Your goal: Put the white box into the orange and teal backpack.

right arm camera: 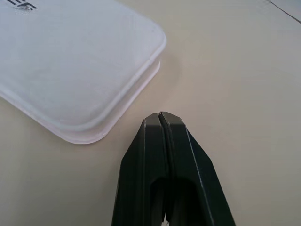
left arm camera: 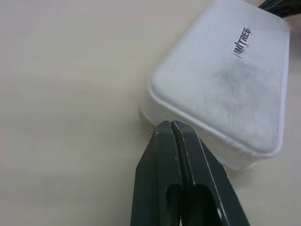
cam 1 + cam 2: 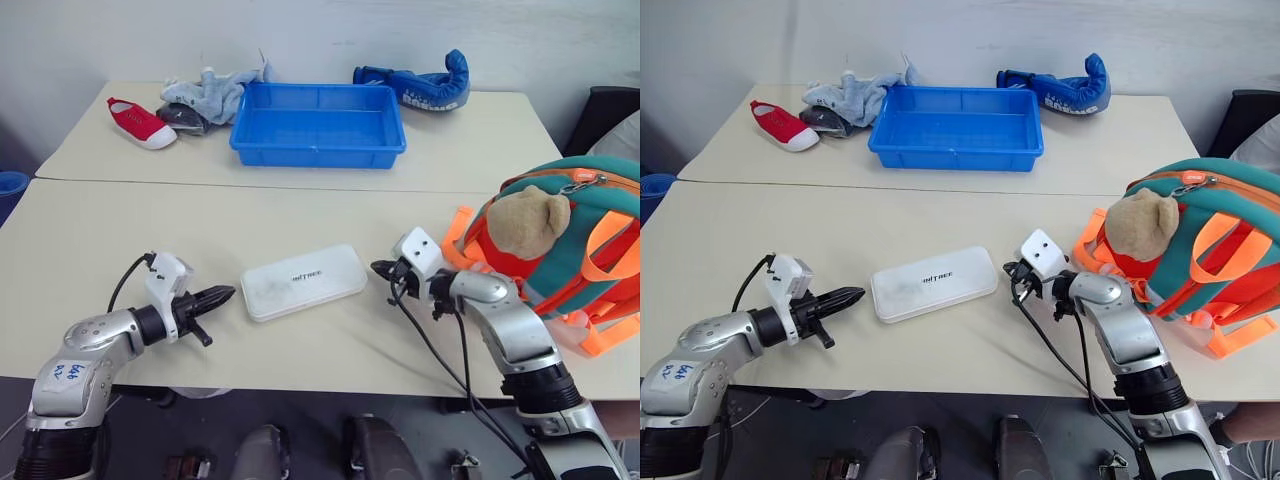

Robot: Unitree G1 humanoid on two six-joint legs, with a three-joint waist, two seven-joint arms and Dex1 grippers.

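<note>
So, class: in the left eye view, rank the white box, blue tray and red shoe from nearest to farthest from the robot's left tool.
1. white box, just beside the left tool, on the near table.
2. red shoe, far table, left end.
3. blue tray, far table, middle; close to the shoe's distance.

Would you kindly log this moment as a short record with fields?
white box: flat on the near table, between the grippers
left gripper: shut, just short of the box's end
right gripper: shut, apart from the other end
orange and teal backpack: at the table's right edge, behind the right arm
blue tray: on the far table
</note>
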